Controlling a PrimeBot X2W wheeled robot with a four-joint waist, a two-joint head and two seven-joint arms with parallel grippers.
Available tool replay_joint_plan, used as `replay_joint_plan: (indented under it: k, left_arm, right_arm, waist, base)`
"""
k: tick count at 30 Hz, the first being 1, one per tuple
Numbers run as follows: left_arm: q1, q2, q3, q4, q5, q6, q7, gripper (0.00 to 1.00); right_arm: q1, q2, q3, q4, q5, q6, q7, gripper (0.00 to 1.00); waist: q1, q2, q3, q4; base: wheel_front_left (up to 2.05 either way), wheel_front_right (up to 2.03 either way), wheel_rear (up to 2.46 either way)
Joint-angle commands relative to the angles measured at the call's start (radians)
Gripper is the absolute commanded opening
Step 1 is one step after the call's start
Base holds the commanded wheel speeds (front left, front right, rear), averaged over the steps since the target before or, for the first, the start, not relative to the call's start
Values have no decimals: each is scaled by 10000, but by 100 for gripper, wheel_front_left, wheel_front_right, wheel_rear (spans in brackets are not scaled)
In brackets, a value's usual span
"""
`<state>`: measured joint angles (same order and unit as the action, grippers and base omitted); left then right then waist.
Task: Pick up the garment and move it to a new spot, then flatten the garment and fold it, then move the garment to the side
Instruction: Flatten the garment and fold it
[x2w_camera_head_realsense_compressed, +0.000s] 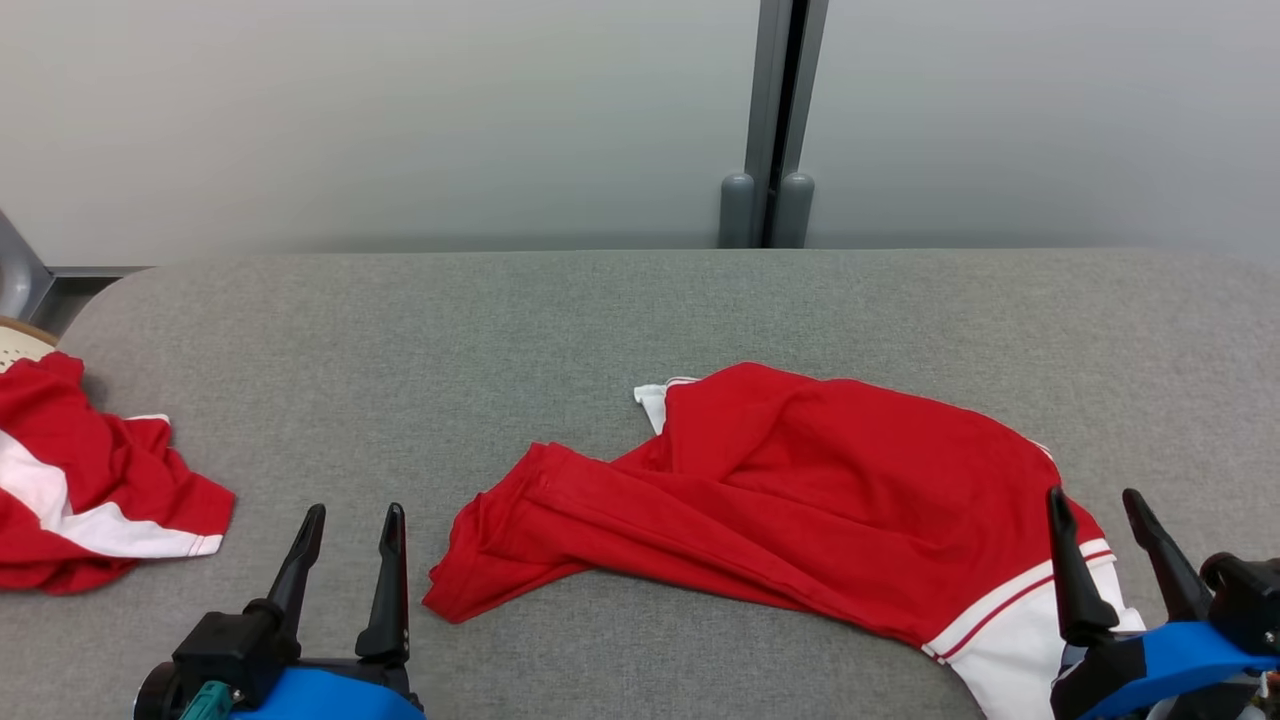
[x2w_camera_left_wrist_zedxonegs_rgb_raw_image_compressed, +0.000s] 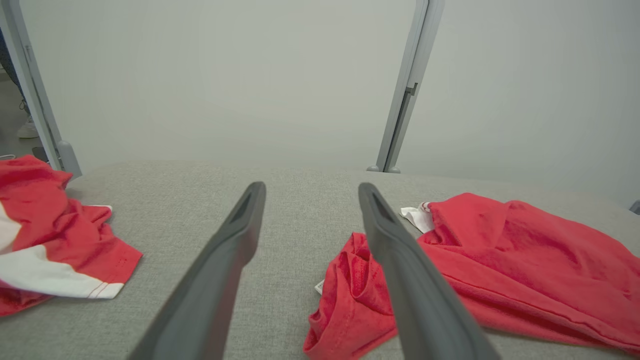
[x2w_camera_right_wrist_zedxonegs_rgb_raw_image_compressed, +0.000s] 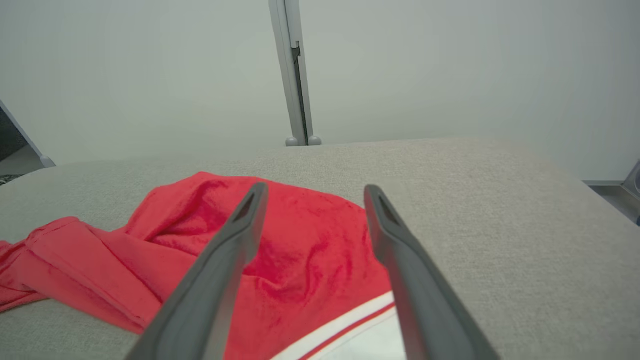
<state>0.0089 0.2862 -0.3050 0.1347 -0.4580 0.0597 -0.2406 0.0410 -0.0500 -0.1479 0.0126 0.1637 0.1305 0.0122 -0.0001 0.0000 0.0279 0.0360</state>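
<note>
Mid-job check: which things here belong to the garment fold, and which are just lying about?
Job: red garment with white striped hem, mid-table; open left hand; open right hand.
Lying about: crumpled red-and-white garment at left; grey partition post.

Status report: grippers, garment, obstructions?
Left gripper open, empty. Right gripper open, over the garment, which lies crumpled, unfolded. Second red garment lies apart, far left.

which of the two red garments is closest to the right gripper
The spread garment across the middle of the table: its white-banded end lies at the right gripper. The bunched garment sits far off at the left edge.
</note>
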Motion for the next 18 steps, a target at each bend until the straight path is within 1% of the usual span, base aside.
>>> replay_joint_plan:
  k: [1, 4, 8, 12, 13, 14, 15, 16, 17, 18]
  left_arm:
    - [-72, 40, -22, 60, -36, -39, 36, 100]
    - [-310, -2, -120, 147, -53, -93, 187, 100]
    - [-1021, -190, -518, 583, -108, -365, 861, 100]
    - [-2012, -487, -919, 1357, -287, -602, 2013, 100]
    - [-2224, -560, -1016, 1583, -347, -627, 2372, 100]
    - [-2695, -719, -1106, 1963, -486, -654, 2988, 100]
    - [-2872, -776, -1150, 2167, -559, -628, 3335, 100]
    - [-2872, -776, -1150, 2167, -559, -628, 3335, 100]
    - [-3217, -828, -1244, 2514, -637, -626, 3932, 100]
    - [-3372, -858, -1272, 2676, -709, -606, 4233, 100]
  right_arm:
    - [-2, -9, 40, 100, 117, 5, -129, 100]
    - [-125, -8, 135, 200, 172, 5, -242, 100]
    - [-339, -9, 257, 281, 206, 5, -256, 100]
    - [-452, -9, 333, 295, 217, 5, -171, 100]
    - [-478, -9, 327, 323, 250, 5, -143, 100]
    - [-551, -9, 374, 354, 269, 5, -104, 100]
    - [-572, -9, 396, 370, 282, 5, -96, 100]
    - [-572, -9, 396, 370, 282, 5, -96, 100]
    - [-589, -9, 457, 378, 309, 5, -128, 100]
    - [-612, -9, 503, 374, 339, 5, -140, 100]
  waist:
    - [1, 0, 76, -80]
    - [1, 0, 150, -165]
    - [1, 0, 344, -318]
    - [1, 0, 534, -487]
    - [1, 0, 581, -530]
    - [1, 0, 684, -626]
    - [1, 0, 734, -672]
    - [1, 0, 734, -672]
    - [1, 0, 826, -760]
    - [1, 0, 882, -806]
  base:
    - [0, 0, 0]
    - [0, 0, 0]
    - [0, 0, 0]
    - [0, 0, 0]
    - [0, 0, 0]
    - [0, 0, 0]
    - [0, 0, 0]
    - [0, 0, 0]
    - [0, 0, 0]
    - [0, 0, 0]
